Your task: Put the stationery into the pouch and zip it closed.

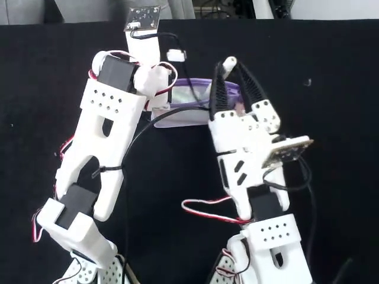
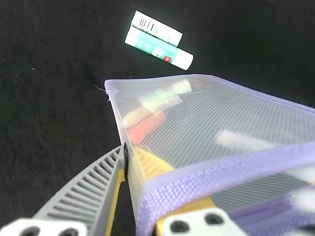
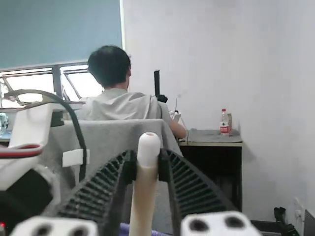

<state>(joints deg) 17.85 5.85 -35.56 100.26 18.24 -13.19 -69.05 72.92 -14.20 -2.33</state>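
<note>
A clear mesh pouch (image 2: 206,132) with purple trim holds several small stationery items. My left gripper (image 2: 127,156) is shut on the pouch's corner edge, lifting its open rim. In the high view the pouch (image 1: 188,112) is held up above the middle back of the table, between the two arms, with the left gripper (image 1: 159,103) at its left end. My right gripper (image 1: 230,76) hangs above the pouch's right end, shut on a white pen-like stick (image 1: 228,63). That stick (image 3: 145,191) stands upright between the black fingers (image 3: 106,184). A teal-and-white glue stick (image 2: 158,48) and a white barcoded piece (image 2: 156,28) lie side by side on the table beyond the pouch.
The table is covered in a black cloth (image 1: 331,77). Loose cables (image 1: 207,207) run between the two arms. The right wrist view looks out into the room, with a desk and a seated person far behind the table.
</note>
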